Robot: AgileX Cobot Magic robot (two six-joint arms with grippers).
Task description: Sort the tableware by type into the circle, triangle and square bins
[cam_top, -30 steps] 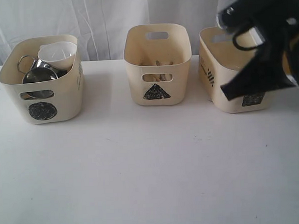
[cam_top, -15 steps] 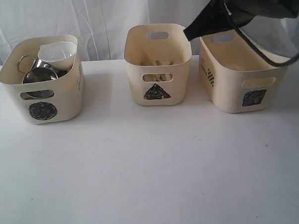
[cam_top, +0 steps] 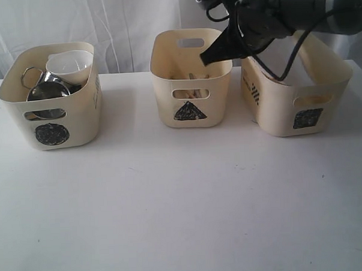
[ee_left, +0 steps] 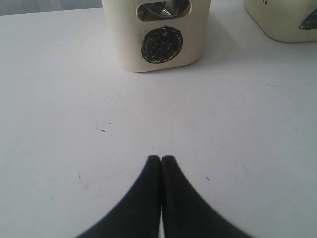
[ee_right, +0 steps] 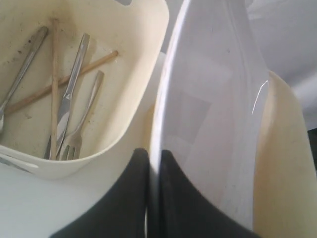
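Delivery of the plate [ee_right: 213, 124] looks in hand, right tool [ee_right: 154, 153] clamped on its rim at the square bin [cam_top: 276, 107], left tool [ee_left: 161, 158] together; next, lower and release it

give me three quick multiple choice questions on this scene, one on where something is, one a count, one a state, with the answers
1. Which bin holds the small white bowl? A circle, B triangle, C square
2. How many bins stand on the table? A two, B three, C four
3. How do the jaws of the left gripper stand? A wide open, B shut on nothing, C shut on a spoon

Answers:
1 A, the bowl sits at the top of the circle bin.
2 B, the circle bin, triangle bin and square bin are the only ones.
3 B, the left wrist view shows them closed with nothing between, above bare table.
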